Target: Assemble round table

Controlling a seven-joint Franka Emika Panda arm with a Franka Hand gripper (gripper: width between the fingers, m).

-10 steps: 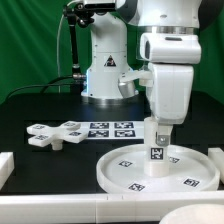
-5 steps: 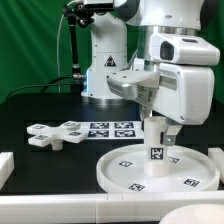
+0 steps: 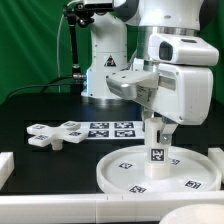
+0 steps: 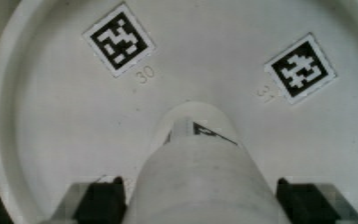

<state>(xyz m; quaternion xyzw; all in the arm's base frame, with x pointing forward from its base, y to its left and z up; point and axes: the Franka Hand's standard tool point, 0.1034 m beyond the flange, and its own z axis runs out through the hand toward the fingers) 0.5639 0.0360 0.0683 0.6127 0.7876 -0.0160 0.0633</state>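
From the exterior view, the gripper is clamped on a short thick leg that stands upright on the large round disc. A cross-shaped piece lies well apart, toward the exterior view's left. From the wrist view, the fingers press both sides of the leg over the tagged disc.

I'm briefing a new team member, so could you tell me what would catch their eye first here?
The pincer grips the short thick leg, upright at the centre of the large round disc on the exterior view's right. The cross-shaped piece lies apart on the exterior view's left.
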